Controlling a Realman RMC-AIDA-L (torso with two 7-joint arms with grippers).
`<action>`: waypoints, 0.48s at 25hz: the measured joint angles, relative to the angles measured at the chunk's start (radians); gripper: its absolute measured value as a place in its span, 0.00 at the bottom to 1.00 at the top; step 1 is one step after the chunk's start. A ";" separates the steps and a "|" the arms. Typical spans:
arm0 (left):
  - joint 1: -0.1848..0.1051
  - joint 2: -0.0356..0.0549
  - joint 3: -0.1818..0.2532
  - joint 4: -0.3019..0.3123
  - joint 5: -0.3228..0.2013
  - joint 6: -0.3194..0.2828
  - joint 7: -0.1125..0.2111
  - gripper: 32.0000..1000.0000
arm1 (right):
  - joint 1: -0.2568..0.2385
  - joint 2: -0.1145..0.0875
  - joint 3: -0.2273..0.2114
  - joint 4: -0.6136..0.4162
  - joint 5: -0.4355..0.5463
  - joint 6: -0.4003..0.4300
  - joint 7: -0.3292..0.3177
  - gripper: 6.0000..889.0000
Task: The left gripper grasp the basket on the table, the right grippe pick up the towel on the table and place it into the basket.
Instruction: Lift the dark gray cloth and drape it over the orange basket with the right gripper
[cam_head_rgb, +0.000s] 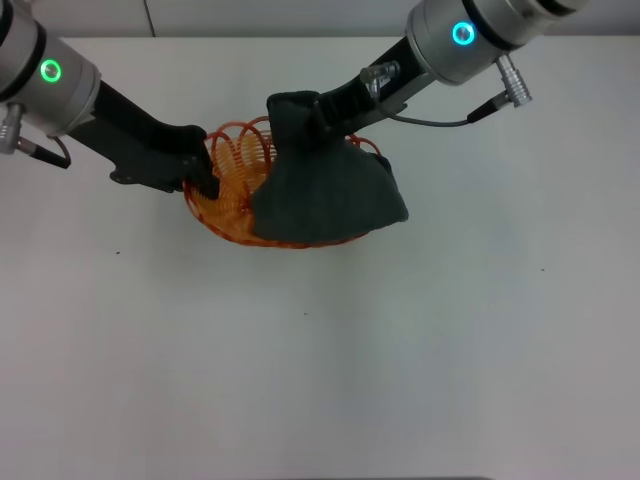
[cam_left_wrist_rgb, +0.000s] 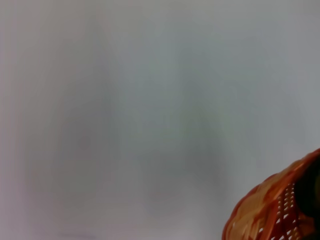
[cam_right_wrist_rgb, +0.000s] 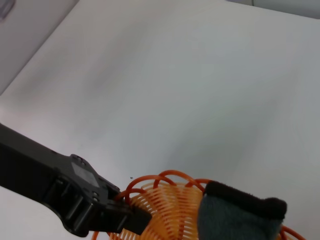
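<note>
The orange wire basket (cam_head_rgb: 232, 180) is held up above the white table (cam_head_rgb: 320, 350) at the upper middle. My left gripper (cam_head_rgb: 204, 178), on the arm with the green ring, is shut on the basket's left rim; it also shows in the right wrist view (cam_right_wrist_rgb: 131, 219). The dark grey-green towel (cam_head_rgb: 322, 185) hangs over the basket's right half, its top held by my right gripper (cam_head_rgb: 318, 112), which is shut on it. The towel's lower edge spills past the basket's right and front rim. In the right wrist view the towel's top (cam_right_wrist_rgb: 240, 215) sits above the basket (cam_right_wrist_rgb: 165, 200). The left wrist view shows only a corner of the basket (cam_left_wrist_rgb: 272, 205).
A thin grey cable (cam_head_rgb: 440, 120) loops from the right arm above the table. The table's far edge (cam_head_rgb: 300, 37) runs just behind both arms.
</note>
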 joint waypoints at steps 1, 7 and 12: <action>-0.001 0.0000 0.000 0.000 0.000 0.000 0.000 0.06 | 0.001 0.000 0.000 0.000 0.000 -0.001 0.000 0.18; -0.005 0.0007 0.000 0.000 0.000 0.001 0.001 0.06 | 0.004 0.000 -0.009 -0.005 0.000 -0.001 -0.001 0.23; 0.000 0.0036 0.000 0.000 0.000 0.001 0.002 0.06 | 0.006 -0.001 -0.009 -0.009 -0.001 0.019 0.019 0.27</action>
